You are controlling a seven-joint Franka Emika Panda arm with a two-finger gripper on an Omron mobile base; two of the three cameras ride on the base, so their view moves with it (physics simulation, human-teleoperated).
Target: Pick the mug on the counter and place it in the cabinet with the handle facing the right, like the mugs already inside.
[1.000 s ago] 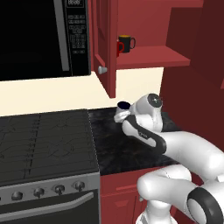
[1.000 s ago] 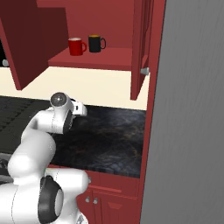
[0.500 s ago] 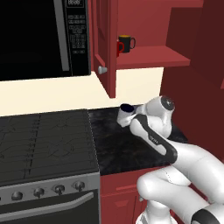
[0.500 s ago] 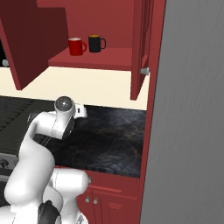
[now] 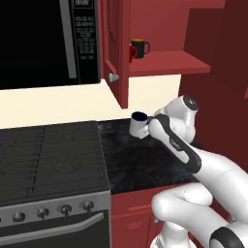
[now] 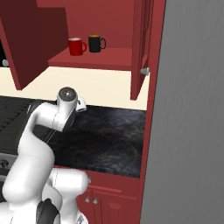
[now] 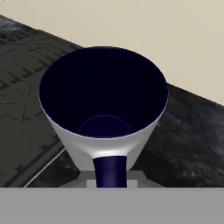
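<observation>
We have the mug [image 5: 139, 124] just above the tabletop [image 5: 140, 160], right of the stove [image 5: 48, 155], our pincer [image 7: 110, 175] clenched on its handle [image 7: 110, 170]. We should lift steadily toward the cabinet [image 5: 164, 65] shelf, placing it beside the mugs [image 6: 87, 44], handle rightward.

White mug [image 5: 139, 125], navy inside, upright above the counter [image 5: 140, 164].

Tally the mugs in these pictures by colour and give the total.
White mug, on the counter: 1
Black mug, in the cabinet: 1
Red mug, in the cabinet: 1
Total: 3
</observation>
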